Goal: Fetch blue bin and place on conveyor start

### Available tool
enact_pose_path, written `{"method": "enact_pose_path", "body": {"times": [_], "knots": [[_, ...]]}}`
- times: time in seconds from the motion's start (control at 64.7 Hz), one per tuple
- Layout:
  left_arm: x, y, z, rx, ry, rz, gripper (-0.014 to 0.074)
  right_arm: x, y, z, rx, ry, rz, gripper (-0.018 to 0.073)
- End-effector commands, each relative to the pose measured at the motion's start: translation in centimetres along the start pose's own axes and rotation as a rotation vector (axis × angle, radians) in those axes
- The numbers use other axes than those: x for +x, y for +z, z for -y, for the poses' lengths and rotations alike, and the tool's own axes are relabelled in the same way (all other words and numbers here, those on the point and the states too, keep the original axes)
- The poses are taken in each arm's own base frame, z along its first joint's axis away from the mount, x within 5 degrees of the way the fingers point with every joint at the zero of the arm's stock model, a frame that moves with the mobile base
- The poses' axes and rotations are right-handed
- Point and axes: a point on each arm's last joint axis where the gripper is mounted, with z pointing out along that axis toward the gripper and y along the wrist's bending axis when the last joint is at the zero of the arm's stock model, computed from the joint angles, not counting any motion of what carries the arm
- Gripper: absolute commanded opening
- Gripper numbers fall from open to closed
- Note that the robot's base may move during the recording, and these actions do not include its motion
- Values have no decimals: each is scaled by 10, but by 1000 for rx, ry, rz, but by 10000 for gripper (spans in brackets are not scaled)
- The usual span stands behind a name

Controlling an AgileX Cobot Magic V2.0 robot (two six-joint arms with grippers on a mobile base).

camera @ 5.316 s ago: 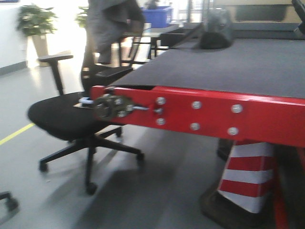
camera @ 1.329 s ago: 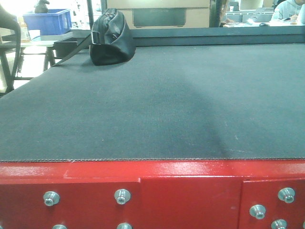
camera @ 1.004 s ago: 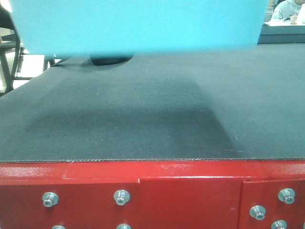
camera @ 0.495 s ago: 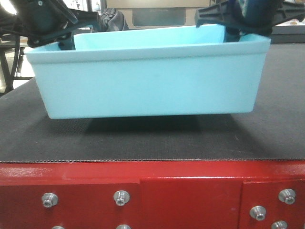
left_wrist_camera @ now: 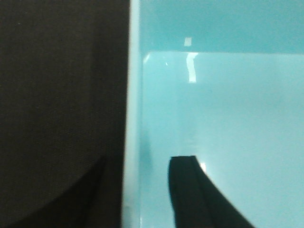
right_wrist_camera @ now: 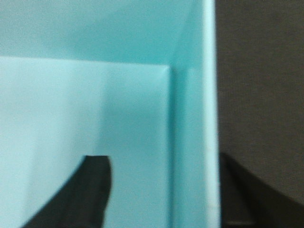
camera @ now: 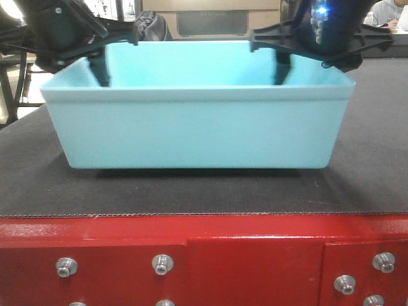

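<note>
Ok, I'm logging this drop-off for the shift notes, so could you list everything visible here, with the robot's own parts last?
light aqua-blue plastic bin: one, resting on the belt close to its near edge, nothing visible inside
dark grey textured conveyor belt: one, fills the middle of the front view
glossy red metal end panel: one, below the belt edge
silver bolts: several, along the red panel
black bag: one, far end of the belt, behind the bin
left claw: black, one finger inside the bin's left wall, one outside
right claw: black, one finger inside the right wall, one outside
</note>
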Motion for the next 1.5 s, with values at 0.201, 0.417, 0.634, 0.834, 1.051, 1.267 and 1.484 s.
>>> {"method": "enact_pose_path", "body": {"times": [0.201, 0.417, 0.634, 0.834, 1.051, 1.267, 1.484], "knots": [[-5, -6, 5, 22, 0, 33, 461, -2, -6, -1, 14, 4, -4, 370], [-11, -13, 2, -23, -10, -2, 409, -11, -29, 0, -5, 18, 50, 370], [-35, -52, -2, -58, -50, 23, 335, -28, -78, 6, -48, 44, 168, 278], [-40, -100, -6, 16, -51, 57, 59, -37, -120, 12, -85, 68, 267, -109], [-37, -131, 6, 225, 32, 66, -111, -27, -151, 10, -138, -75, 347, -165], [-16, -149, 10, 411, 67, 217, -111, 10, -156, 14, -263, -115, 435, -165], [30, -159, -9, 434, -5, 355, -111, 39, -169, 25, -317, -126, 485, -165]]}}
